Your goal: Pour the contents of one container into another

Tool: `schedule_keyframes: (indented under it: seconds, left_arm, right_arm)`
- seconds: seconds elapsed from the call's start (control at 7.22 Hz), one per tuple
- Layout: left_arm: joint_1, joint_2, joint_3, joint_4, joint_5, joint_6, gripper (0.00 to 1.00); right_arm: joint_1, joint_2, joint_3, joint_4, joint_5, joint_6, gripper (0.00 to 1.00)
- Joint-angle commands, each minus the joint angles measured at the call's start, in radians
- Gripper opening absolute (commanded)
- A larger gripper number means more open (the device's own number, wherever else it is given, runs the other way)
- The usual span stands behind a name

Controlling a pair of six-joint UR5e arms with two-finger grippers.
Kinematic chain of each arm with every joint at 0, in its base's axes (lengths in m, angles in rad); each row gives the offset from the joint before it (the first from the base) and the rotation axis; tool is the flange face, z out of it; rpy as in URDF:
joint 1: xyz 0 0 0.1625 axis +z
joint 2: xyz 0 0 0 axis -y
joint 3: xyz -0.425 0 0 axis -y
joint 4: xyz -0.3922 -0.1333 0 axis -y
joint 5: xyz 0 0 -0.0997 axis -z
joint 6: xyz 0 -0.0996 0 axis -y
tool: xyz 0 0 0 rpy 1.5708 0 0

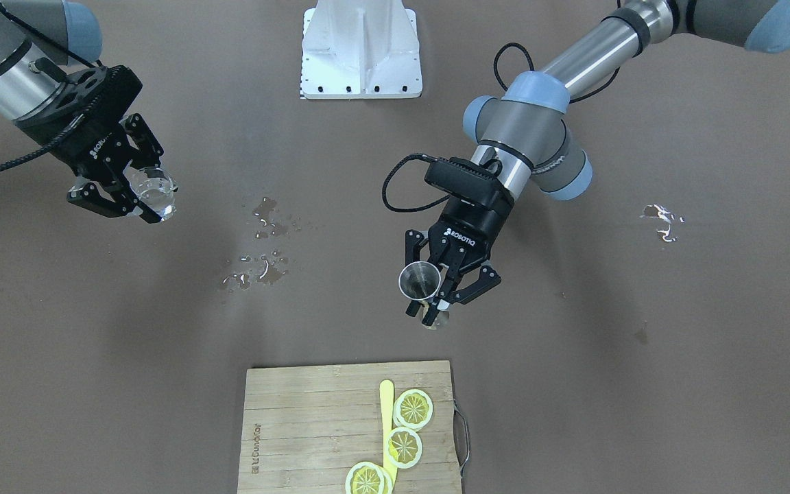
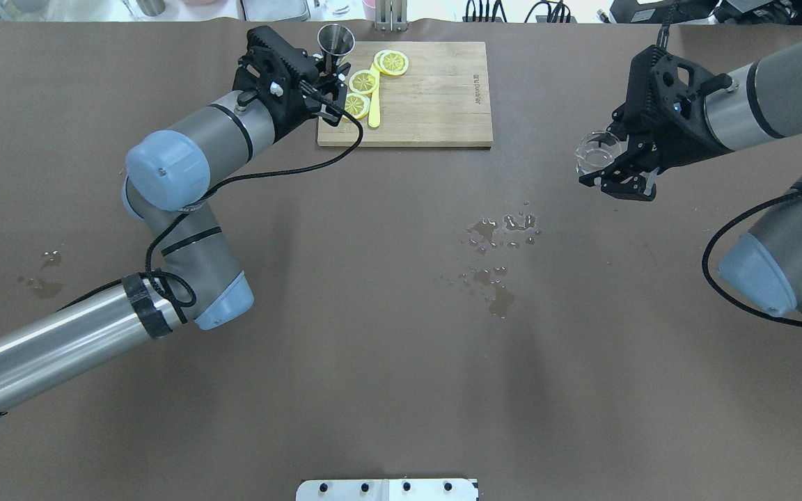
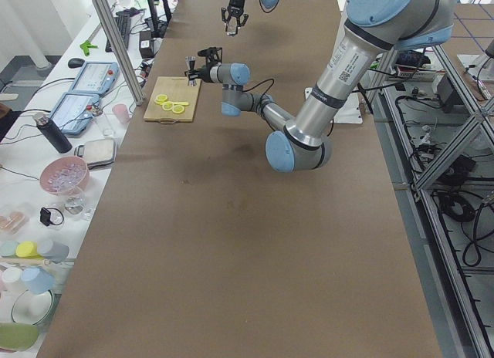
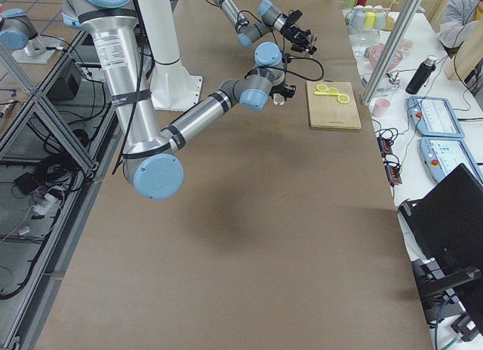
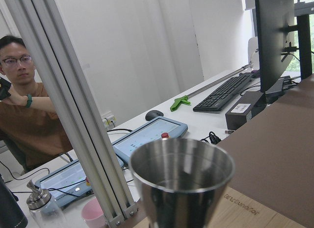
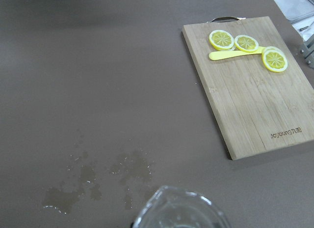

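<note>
Desk (image 2: 373, 362) w/ board (image 2: 436, 104) at its far edge; left hand (image 1: 444, 296) is clamped on the jigger (image 1: 417, 281), upright, rim up, near the board's corner, and right hand (image 1: 136, 199) grips the glass (image 1: 155, 191) aloft, well apart from it. To pour well, I'd bring the glass across till its lip sits just over the jigger's rim. Then tilt slow, keeping the jigger level: its mouth is small, & wet patches (image 2: 502, 229) betw. the two suggest spills come easy.
</note>
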Motion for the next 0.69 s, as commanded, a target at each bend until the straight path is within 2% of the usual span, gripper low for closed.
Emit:
schedule_keyframes:
  seconds: [0.0,0.28,0.42,0.55]
  left_arm:
    - [-0.001,0.059,-0.043,-0.044,-0.033,-0.005,0.00]
    - [0.005,0.137,-0.087,-0.061,-0.027,-0.015,0.00]
    - [0.003,0.148,-0.151,-0.058,-0.033,-0.018,0.00]
    - [0.003,0.150,-0.166,-0.041,-0.033,-0.018,0.00]
  right_arm:
    - [0.002,-0.054,-0.050,0.187,0.001,0.131,0.00]
    - [0.001,-0.103,-0.132,0.388,0.004,0.192,0.00]
    - [0.001,-0.115,-0.177,0.462,0.026,0.192,0.00]
    - [0.001,-0.126,-0.223,0.534,0.047,0.194,0.00]
